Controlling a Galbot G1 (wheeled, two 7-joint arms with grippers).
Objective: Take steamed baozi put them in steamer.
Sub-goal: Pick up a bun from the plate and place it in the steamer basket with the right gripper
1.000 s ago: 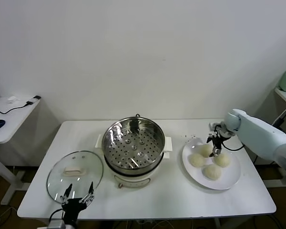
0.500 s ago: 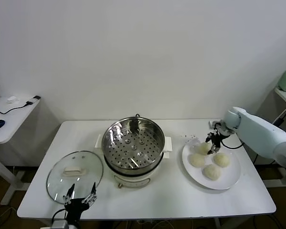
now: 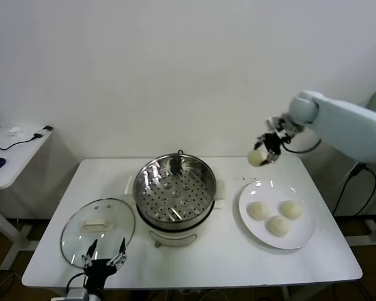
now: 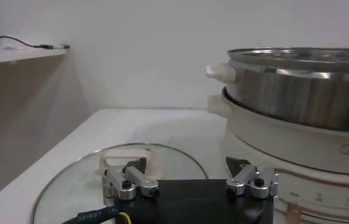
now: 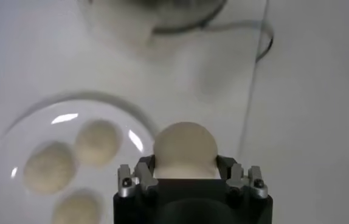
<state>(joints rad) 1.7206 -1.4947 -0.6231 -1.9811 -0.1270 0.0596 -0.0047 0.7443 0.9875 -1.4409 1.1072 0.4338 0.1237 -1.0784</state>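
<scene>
You have one steamed baozi (image 3: 256,158) up in the air, clamped between the fingers of the right gripper (image 3: 267,148), above the table's far side between the steamer (image 3: 175,188) and the white plate (image 3: 304,235). From the right wrist camera you see the bun (image 5: 185,150) seated snugly between the two fingers, its domed top bulging out past them, with the plate (image 5: 16,131) well below.

Three more baozi (image 3: 279,216) lie on that plate, grouped close together toward its middle; the wrist view shows the same three (image 5: 65,167) lying near one another.

Your steamer stands at the centre of the white table (image 3: 232,251), uncovered, its perforated tray bare and shining, the steel pot sitting on its white electric base. The plate lies just to the steamer's right without touching it.

To the steamer's left the round glass lid (image 3: 98,224) rests flat on the table, white handle up.

Your left gripper (image 3: 103,260) hangs low at the table's near edge beside the lid, its fingers spread wide apart and holding nothing; its wrist camera looks across the lid (image 4: 101,182) toward the steamer's wall (image 4: 296,97).
</scene>
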